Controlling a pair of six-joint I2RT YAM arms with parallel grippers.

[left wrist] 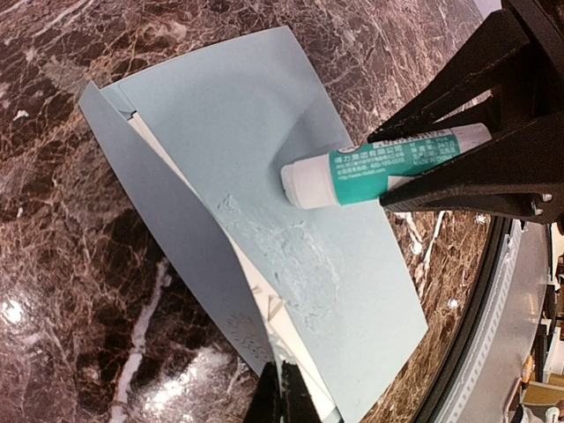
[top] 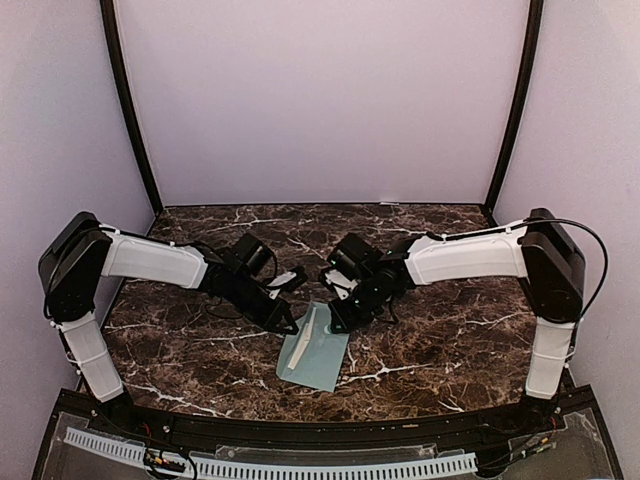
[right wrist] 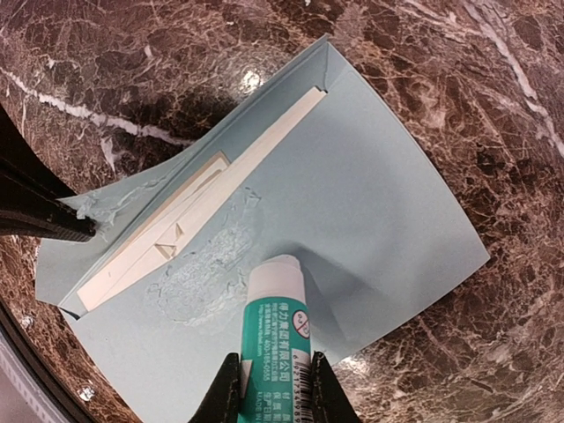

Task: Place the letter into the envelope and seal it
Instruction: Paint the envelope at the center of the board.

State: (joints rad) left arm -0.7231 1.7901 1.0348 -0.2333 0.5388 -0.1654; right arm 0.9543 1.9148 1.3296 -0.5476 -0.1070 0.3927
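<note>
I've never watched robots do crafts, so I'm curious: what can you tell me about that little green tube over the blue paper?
It is a glue stick: a small plastic-looking cylinder with a teal-green printed label and a white end. The right pincer clamps its body, angling the white end down at a shiny glue smear on the pale teal envelope. Whether it touches the paper is unclear.

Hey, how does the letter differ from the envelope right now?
The envelope is teal, the letter cream. The envelope lies mostly visible; the letter shows only a strip at its mouth. The envelope carries a glue smear; none shows on the letter. Both are paper.
</note>
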